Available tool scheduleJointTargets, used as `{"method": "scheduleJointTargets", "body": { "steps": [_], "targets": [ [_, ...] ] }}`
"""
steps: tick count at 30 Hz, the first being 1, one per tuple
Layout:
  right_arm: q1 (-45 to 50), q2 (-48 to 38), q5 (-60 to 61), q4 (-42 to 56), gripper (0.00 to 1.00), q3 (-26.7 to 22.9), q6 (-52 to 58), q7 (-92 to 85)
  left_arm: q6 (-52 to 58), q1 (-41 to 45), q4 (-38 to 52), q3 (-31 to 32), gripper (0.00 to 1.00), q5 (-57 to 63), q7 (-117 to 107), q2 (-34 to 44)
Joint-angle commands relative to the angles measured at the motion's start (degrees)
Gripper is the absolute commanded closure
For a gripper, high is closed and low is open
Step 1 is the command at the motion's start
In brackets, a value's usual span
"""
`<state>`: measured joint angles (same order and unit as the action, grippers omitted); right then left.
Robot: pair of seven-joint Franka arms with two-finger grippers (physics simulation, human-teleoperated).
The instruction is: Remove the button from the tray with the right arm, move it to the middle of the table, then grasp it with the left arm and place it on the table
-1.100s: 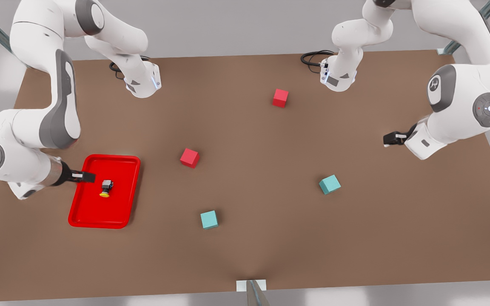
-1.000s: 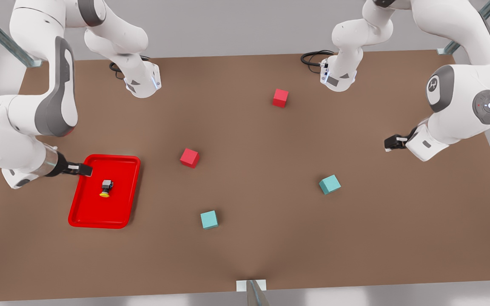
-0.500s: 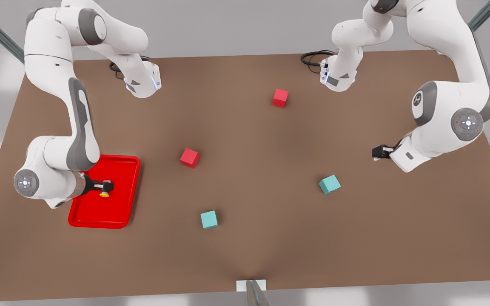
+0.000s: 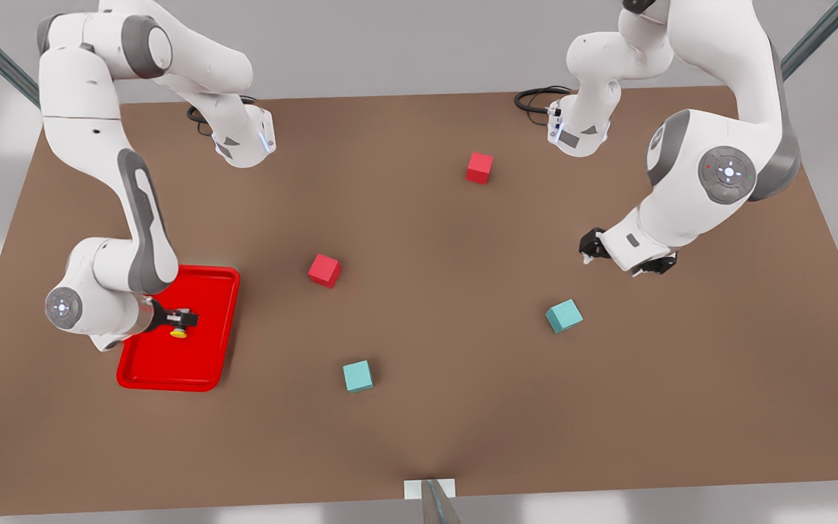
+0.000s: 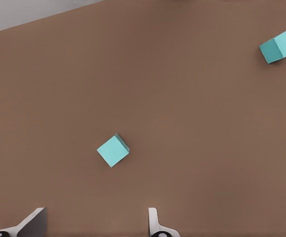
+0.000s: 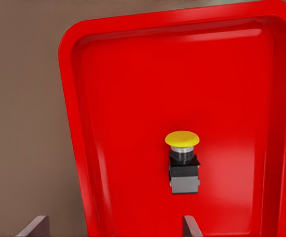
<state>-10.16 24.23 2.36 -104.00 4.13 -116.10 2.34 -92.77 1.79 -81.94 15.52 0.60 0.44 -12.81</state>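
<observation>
The red tray lies on the brown table at the front view's left. In it the button lies on its side, yellow cap showing beside the fingers. My right gripper hangs open just above the button's dark base and is not closed on it. My left gripper hovers open and empty above bare table at the front view's right, fingers pointing down.
Two red cubes and two teal cubes sit loose around the table's middle. The nearer teal cube lies just ahead of the left gripper. Both arm bases stand at the far edge.
The right gripper swung from the tray's side rim to above the button and came down over it. The left arm moved toward the table's middle and turned its gripper downward.
</observation>
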Motion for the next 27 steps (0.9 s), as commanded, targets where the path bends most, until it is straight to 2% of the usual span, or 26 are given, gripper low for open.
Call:
{"method": "scheduleJointTargets", "body": {
  "steps": [1,16,18,22,27],
  "targets": [
    [-0.7,0.3,-0.2,-0.1,0.00,0.0,-3.4,-3.2,0.0,0.0,0.0,0.0,0.00,-0.4,-1.1,0.2],
    [-4.8,4.1,-2.0,-1.4,0.00,0.0,-11.7,-6.4,-2.1,0.6,0.0,0.1,0.00,-0.2,-0.2,-0.4],
    [-5.1,4.2,-2.6,-2.3,0.00,0.0,-13.2,-7.7,-5.1,1.8,0.0,0.8,0.00,2.4,0.4,-1.5],
    [-5.0,5.3,-3.3,-3.5,0.00,0.0,-16.2,-7.8,-6.9,-2.3,0.1,0.6,0.00,1.7,-0.4,-7.7],
    [-5.0,6.2,-4.1,-4.8,0.00,0.0,-18.2,-7.8,-8.3,-5.0,-0.1,0.0,0.00,2.3,-1.1,-9.0]
  ]
}}
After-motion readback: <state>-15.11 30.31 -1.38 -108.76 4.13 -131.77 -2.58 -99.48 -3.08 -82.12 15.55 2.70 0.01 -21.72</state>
